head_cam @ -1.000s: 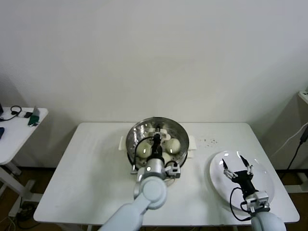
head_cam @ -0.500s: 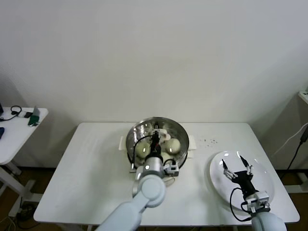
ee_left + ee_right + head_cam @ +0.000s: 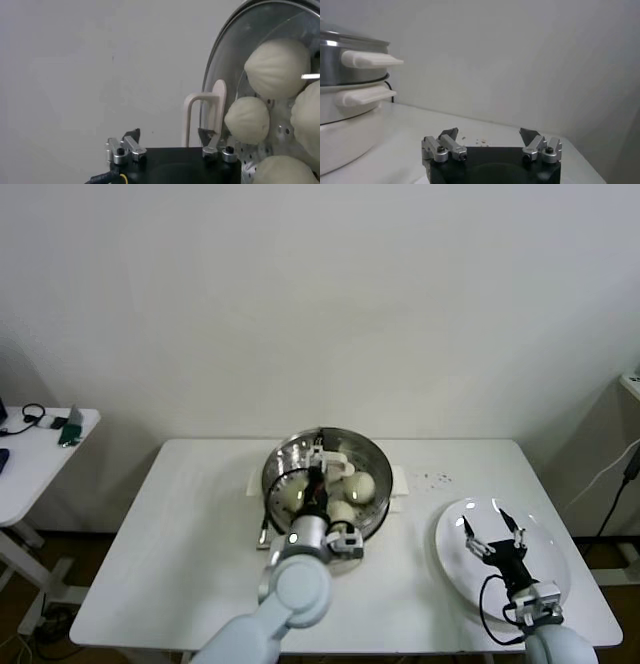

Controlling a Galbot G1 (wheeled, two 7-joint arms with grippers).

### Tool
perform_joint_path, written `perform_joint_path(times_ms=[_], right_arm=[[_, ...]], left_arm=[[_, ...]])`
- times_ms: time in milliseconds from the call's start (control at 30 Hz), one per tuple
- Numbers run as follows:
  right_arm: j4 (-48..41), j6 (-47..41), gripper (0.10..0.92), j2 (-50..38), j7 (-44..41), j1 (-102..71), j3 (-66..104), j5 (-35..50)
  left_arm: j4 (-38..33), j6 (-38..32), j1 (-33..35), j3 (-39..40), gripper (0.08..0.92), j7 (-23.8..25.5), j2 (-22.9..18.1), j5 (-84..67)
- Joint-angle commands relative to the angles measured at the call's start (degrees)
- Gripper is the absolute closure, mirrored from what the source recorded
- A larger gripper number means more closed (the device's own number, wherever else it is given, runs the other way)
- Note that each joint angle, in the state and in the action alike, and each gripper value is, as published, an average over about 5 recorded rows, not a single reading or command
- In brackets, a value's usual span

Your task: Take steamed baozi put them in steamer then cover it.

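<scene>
left gripper (image 3: 316, 484): fingers spread wide, holding nothing. It sits over the far half of the steamer (image 3: 268, 476), toward 12 o'clock of the pot. In the left wrist view (image 3: 169, 135), one finger is really close to the cover's handle.

right gripper (image 3: 490, 536): also wide open and empty (image 3: 490, 134), parked above the white plate (image 3: 548, 589).

cover (image 3: 330, 456): the glass lid looks like it's on the steamer, with its cream handle toward 12 o'clock. Can't tell if the rim is seated all the way round.

steamed baozi (image 3: 362, 486): all inside. Four show through the glass in the left wrist view (image 3: 277, 67).

steamer spot: middle of the table (image 3: 180, 564), back half. The plate is off at roughly 4 o'clock from it.

progress: looks pretty much done; the left arm only has to back out.

what could go wrong: if the left arm pulls out at an angle, that close finger could catch the handle (image 3: 219, 97). That'd drag the lid crooked or slide it off the rim. A straight lift looks safer.
</scene>
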Motion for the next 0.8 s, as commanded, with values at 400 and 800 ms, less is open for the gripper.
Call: perform_joint_path(times_ms=[400, 800], right_arm=[[-1.0, -0.2, 0.203, -0.3, -0.1, 1.1, -0.2, -0.5], [-0.3, -0.1, 0.203, -0.5, -1.4, 1.0, 0.1, -0.5]], left_arm=[[-19.6, -0.6, 14.1, -11.8, 0.177, -7.3, 14.4, -22.4], [-18.5, -29.5, 31.1, -38.5, 0.177, -30.2, 11.8, -59.8]])
